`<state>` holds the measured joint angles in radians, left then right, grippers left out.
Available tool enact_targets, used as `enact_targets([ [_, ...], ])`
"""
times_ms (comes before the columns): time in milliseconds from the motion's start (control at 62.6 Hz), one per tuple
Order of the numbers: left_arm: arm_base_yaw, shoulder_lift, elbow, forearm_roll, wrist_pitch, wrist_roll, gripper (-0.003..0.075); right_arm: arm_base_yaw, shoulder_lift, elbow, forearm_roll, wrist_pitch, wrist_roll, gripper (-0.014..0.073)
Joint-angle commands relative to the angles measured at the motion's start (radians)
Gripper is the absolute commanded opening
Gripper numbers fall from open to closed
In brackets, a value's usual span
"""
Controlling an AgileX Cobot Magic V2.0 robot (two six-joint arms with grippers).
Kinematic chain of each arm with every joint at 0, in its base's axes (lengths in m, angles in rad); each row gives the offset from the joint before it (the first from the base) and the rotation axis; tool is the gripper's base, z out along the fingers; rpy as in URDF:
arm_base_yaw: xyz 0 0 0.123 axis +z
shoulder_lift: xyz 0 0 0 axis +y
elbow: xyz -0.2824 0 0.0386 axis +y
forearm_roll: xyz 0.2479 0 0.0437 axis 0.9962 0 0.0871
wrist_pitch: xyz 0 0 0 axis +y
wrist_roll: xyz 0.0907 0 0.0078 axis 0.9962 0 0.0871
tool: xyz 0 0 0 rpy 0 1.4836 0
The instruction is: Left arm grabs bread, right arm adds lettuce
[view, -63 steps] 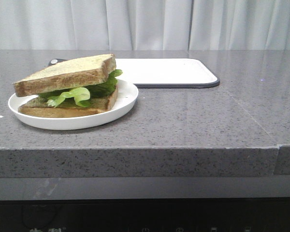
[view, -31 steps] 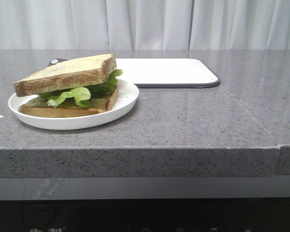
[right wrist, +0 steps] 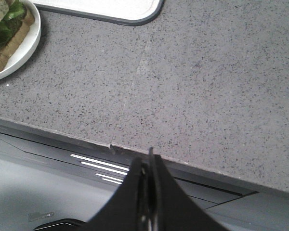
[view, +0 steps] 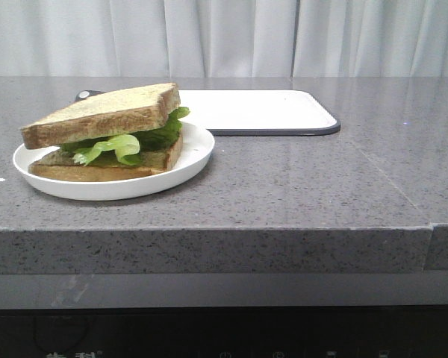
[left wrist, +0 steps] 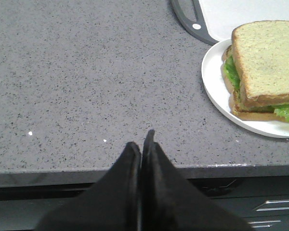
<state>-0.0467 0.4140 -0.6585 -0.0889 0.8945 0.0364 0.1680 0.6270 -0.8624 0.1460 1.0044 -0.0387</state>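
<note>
A white plate (view: 198,149) at the front left of the counter holds a sandwich. A top bread slice (view: 104,113) lies tilted over green lettuce (view: 127,143) on a bottom slice (view: 97,168). The left wrist view shows the same top slice (left wrist: 267,60), lettuce (left wrist: 231,74) and plate (left wrist: 212,82). My left gripper (left wrist: 142,142) is shut and empty, above the counter's front edge, away from the plate. My right gripper (right wrist: 149,161) is shut and empty at the front edge, far from the plate (right wrist: 31,41). Neither gripper shows in the front view.
A white cutting board with a dark rim (view: 257,110) lies behind the plate; it shows in the left wrist view (left wrist: 192,19) and the right wrist view (right wrist: 111,9). The grey stone counter (view: 321,186) ends in a front edge near both grippers.
</note>
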Motion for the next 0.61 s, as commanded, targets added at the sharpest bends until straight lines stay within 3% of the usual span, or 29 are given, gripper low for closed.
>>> enact_targets([
  [0,-0.008,0.010,-0.025,-0.017,-0.081,-0.009,-0.0020,-0.004,0.000,-0.026,0.004,-0.053,-0.001,-0.0118],
  [432,-0.012,-0.006,-0.019,-0.017,-0.083,-0.009,-0.0020,-0.004,0.000,-0.026,0.004,-0.053,-0.001,-0.0118],
  [591,-0.014,-0.092,0.078,0.012,-0.229,-0.005,-0.0020,-0.004,0.000,-0.026,0.004,-0.053,-0.001,-0.0118],
])
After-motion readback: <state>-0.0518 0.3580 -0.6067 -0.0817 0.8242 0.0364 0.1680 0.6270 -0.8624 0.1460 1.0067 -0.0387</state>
